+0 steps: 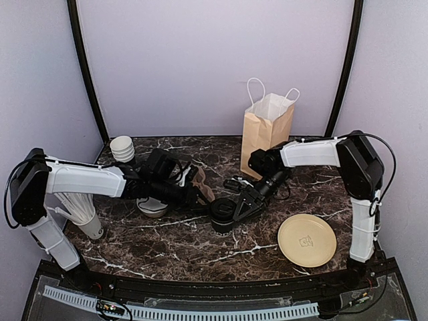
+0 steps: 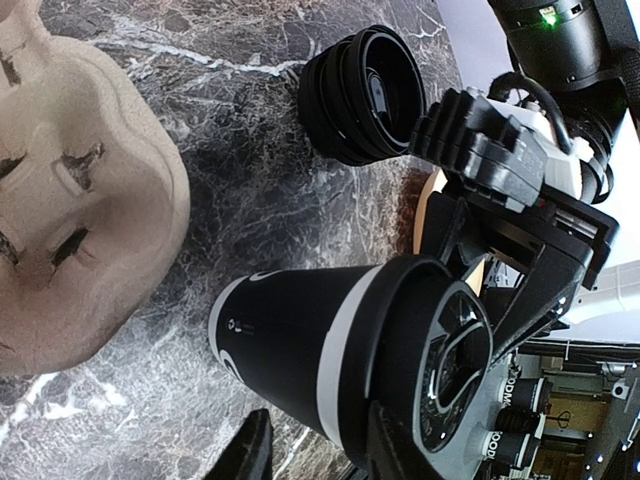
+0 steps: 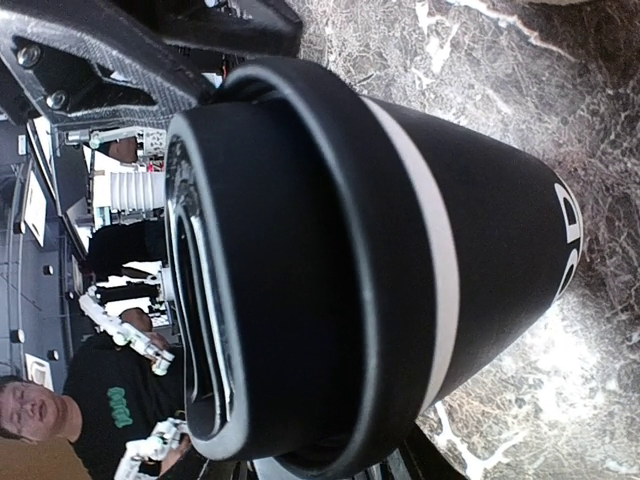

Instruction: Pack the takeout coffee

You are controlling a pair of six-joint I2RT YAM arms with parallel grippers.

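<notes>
The lidded coffee cup (image 2: 290, 345) is standing at the middle of the table (image 1: 200, 247), slightly toward the near edge. The right gripper (image 2: 480, 290) is still closing on it at the lid. The left gripper (image 2: 320, 455) is beside the cup with jaws part open; whether they are touching it cannot be told. A cardboard carrier (image 2: 80, 200) is lying just beside the cup, and a lid stack (image 2: 365, 95) is sitting near it. A paper bag (image 1: 267, 127) is standing at the far edge.

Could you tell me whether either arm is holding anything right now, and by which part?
The right gripper is still closing on the lidded cup, its jaws around the cup's top end. The left gripper is beside the cup with jaws part open; whether they are touching it, and so whether it has any hold on the cup, cannot be told.
</notes>
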